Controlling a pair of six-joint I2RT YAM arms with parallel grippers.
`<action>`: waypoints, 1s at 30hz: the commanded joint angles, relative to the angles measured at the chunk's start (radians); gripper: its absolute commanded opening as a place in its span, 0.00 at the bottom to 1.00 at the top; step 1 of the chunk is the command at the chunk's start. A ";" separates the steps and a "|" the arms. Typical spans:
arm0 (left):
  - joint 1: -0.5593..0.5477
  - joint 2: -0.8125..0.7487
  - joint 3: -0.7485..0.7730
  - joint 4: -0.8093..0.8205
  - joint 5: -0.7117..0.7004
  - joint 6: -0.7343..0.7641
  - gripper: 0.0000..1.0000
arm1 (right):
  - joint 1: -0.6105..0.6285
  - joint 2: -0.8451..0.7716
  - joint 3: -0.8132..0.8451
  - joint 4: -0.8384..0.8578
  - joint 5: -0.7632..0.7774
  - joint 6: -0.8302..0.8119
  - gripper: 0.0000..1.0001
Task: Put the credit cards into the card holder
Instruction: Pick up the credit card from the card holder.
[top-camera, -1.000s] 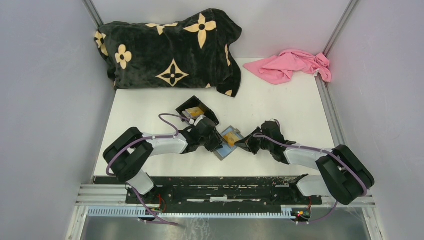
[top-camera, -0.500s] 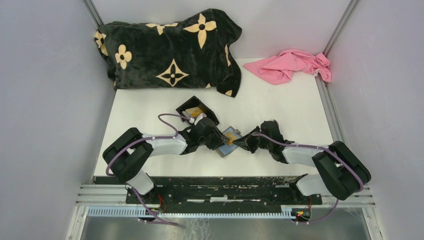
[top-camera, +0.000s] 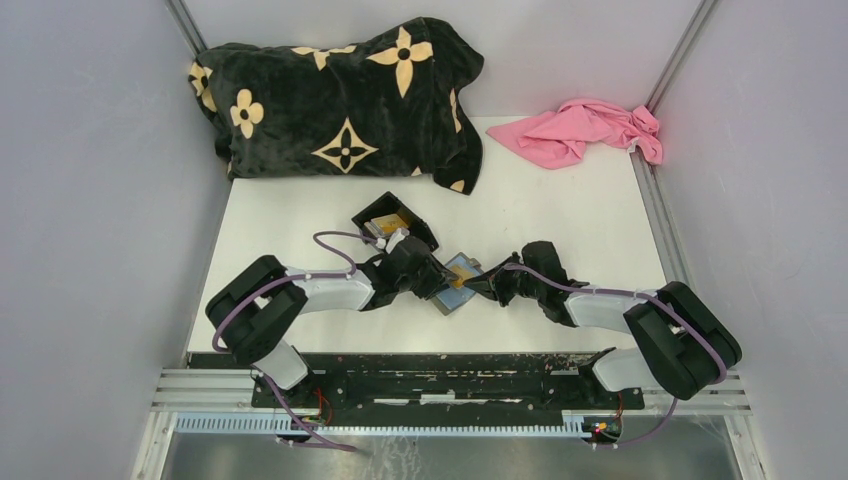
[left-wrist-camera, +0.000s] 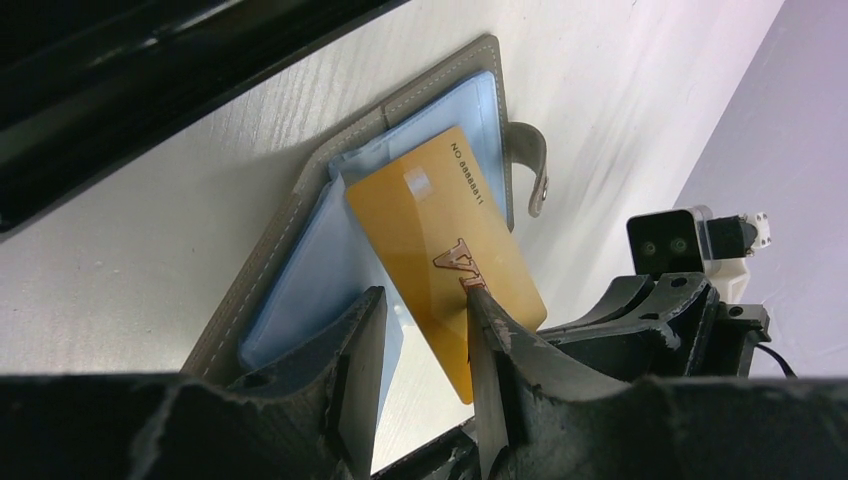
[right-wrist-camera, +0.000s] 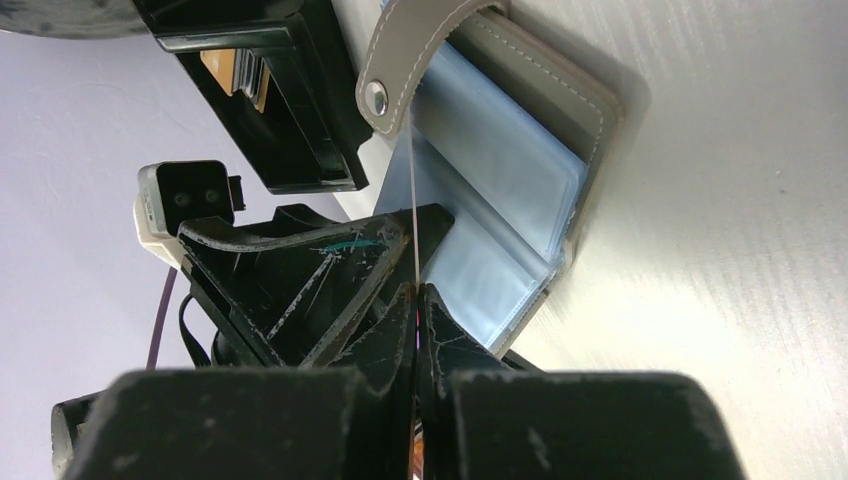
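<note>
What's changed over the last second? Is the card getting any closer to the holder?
The right gripper, shut on the gold card, turned slightly, keeping the card over the open card holder. The left gripper, open, crept slightly farther back over the holder. The black box, blanket and pink cloth have not moved.

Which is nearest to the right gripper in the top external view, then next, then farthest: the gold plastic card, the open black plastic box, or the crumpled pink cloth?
1. Gold plastic card: pinched in the right gripper.
2. Open black plastic box: farther back, leftward.
3. Crumpled pink cloth: far right corner.
</note>
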 joint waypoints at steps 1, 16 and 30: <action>-0.008 0.011 0.002 0.031 -0.051 -0.056 0.43 | -0.002 -0.011 0.014 0.057 -0.047 0.027 0.01; -0.011 0.049 -0.011 0.101 -0.083 -0.097 0.36 | -0.003 0.033 0.006 0.083 -0.123 0.049 0.01; -0.053 0.018 -0.111 0.187 -0.194 -0.192 0.12 | -0.003 0.056 0.019 0.004 -0.128 -0.026 0.01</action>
